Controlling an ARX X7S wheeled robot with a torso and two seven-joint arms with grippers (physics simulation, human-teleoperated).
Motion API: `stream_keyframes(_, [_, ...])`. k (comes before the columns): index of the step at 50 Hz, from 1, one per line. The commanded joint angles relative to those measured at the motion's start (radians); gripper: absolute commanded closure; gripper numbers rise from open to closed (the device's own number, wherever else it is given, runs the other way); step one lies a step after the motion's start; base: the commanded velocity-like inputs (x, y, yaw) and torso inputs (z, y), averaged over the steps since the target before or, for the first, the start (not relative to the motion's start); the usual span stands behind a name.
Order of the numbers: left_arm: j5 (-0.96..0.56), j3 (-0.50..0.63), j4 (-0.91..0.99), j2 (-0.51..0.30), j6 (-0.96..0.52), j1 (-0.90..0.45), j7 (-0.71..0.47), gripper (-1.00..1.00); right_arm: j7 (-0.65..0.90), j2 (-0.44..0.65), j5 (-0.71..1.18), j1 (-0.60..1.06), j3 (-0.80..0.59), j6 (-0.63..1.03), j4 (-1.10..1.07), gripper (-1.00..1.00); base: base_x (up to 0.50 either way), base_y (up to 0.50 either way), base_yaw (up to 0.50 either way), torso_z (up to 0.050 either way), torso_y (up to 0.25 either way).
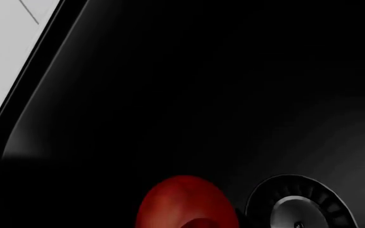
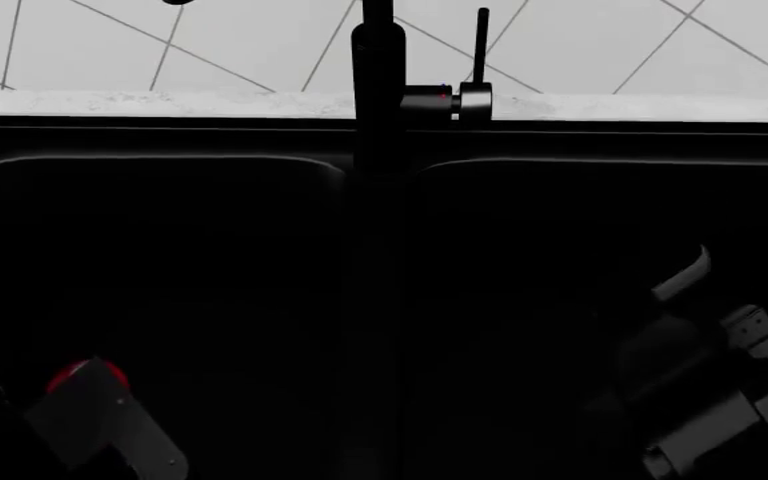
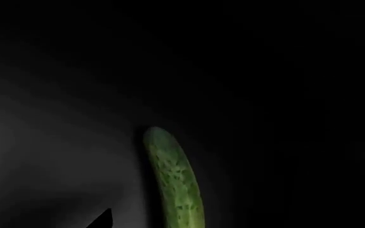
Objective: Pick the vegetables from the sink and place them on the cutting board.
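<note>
Both tools sit low in the black sink [image 2: 157, 140], their spread impossible to tell, so I'd centre the left tool [image 2: 104, 425] over the tomato [image 1: 186, 202] by the drain strainer [image 1: 303, 204] and the right tool [image 2: 718, 420] across the cucumber [image 3: 175, 180] before closing.

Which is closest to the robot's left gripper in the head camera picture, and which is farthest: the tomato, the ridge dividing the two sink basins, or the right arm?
From the left gripper:
1. Tomato, right beside it in the left basin.
2. Dividing ridge, in the middle of the sink, under the faucet.
3. Right arm, over in the right basin.
</note>
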Motion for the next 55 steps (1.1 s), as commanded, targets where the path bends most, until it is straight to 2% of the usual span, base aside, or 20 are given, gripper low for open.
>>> stream_keyframes(1, [0.006, 0.015, -0.013, 0.013, -0.005, -0.016, -0.014, 1.0, -0.089, -0.062, -0.023, -0.025, 0.024, -0.173, 0.232, -1.0, 0.0, 0.0, 0.0, 0.0, 0.0])
stream_keyframes(9, [0.007, 0.03, -0.016, 0.027, -0.027, -0.041, -0.009, 1.0, -0.172, -0.134, -0.045, -0.047, 0.032, -0.293, 0.442, -1.0, 0.0, 0.0, 0.0, 0.0, 0.0])
stream_keyframes(22, [0.006, 0.039, -0.017, 0.038, -0.042, -0.052, -0.012, 1.0, -0.167, -0.112, -0.129, -0.074, 0.101, -0.286, 0.454, -1.0, 0.0, 0.0, 0.0, 0.0, 0.0])
stream_keyframes(31, [0.001, 0.031, -0.007, 0.038, -0.06, -0.055, -0.019, 1.0, -0.17, -0.12, -0.278, -0.09, 0.249, -0.267, 0.455, -1.0, 0.0, 0.0, 0.0, 0.0, 0.0])
stream_keyframes(44, [0.002, 0.038, -0.03, 0.045, -0.073, -0.064, -0.022, 1.0, -0.218, -0.146, -0.584, -0.128, 0.542, -0.254, 0.455, -1.0, 0.0, 0.0, 0.0, -0.001, 0.0])
stream_keyframes(52, [0.002, 0.046, -0.042, 0.052, -0.079, -0.069, -0.022, 1.0, -0.247, -0.156, -0.684, -0.152, 0.645, -0.24, 0.455, -1.0, 0.0, 0.0, 0.0, -0.001, -0.001])
stream_keyframes(53, [0.003, 0.047, -0.045, 0.052, -0.077, -0.068, -0.021, 1.0, -0.25, -0.156, -0.694, -0.158, 0.65, -0.236, 0.455, 1.0, 0.0, 0.0, 0.0, 0.0, 0.0])
stream_keyframes(55, [0.003, 0.049, -0.048, 0.052, -0.073, -0.067, -0.021, 1.0, -0.255, -0.159, -0.704, -0.165, 0.666, -0.237, 0.455, 1.0, 0.0, 0.0, 0.0, 0.0, -0.005])
